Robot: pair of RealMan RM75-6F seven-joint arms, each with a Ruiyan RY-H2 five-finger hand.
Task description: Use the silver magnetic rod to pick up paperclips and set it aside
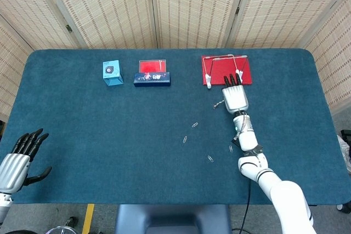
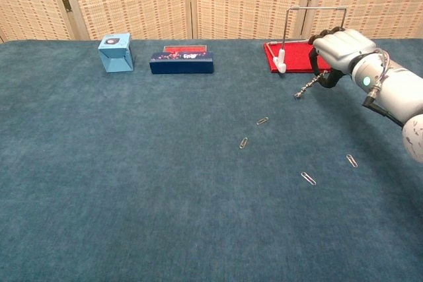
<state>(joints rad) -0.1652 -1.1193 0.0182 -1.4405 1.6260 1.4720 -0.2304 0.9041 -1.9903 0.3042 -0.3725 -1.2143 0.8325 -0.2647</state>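
My right hand (image 1: 235, 97) (image 2: 339, 49) grips the thin silver rod (image 2: 308, 86), which slants down to the left, its tip (image 1: 218, 104) just above the cloth in front of the red stand. One small paperclip seems to cling to that tip (image 2: 298, 95). Several other paperclips lie loose on the blue table: one (image 2: 262, 121) (image 1: 194, 125) nearest the tip, another (image 2: 243, 142) (image 1: 185, 140) further left, and two (image 2: 308, 178) (image 2: 351, 160) nearer the front. My left hand (image 1: 22, 156) rests far off at the front left corner, fingers apart and holding nothing.
A red stand (image 1: 227, 70) (image 2: 299, 57) with a wire frame and hanging white pieces sits right behind my right hand. A dark blue box (image 1: 152, 79) (image 2: 182, 63) and a light blue cube (image 1: 112, 72) (image 2: 115, 52) stand at the back left.
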